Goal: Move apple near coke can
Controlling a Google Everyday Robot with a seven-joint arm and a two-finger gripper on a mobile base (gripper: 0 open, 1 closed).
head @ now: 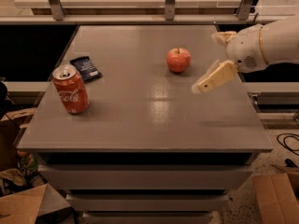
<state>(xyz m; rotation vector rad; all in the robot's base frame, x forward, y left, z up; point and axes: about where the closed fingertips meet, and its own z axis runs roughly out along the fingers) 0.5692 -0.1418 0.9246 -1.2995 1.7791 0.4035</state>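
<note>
The red-orange apple (178, 59) stands upright on the grey table (149, 125), right of centre towards the back. The red coke can (70, 88) stands upright near the table's left edge, far from the apple. My gripper (206, 62) comes in from the right on a white arm, just right of the apple and slightly in front of it, above the table. Its cream fingers (212, 78) are spread apart and hold nothing. It does not touch the apple.
A flat dark-blue snack packet (85, 67) lies just behind the can. A rail with metal posts (170, 3) runs behind the table. Cardboard boxes (275, 197) and clutter sit on the floor at both lower corners.
</note>
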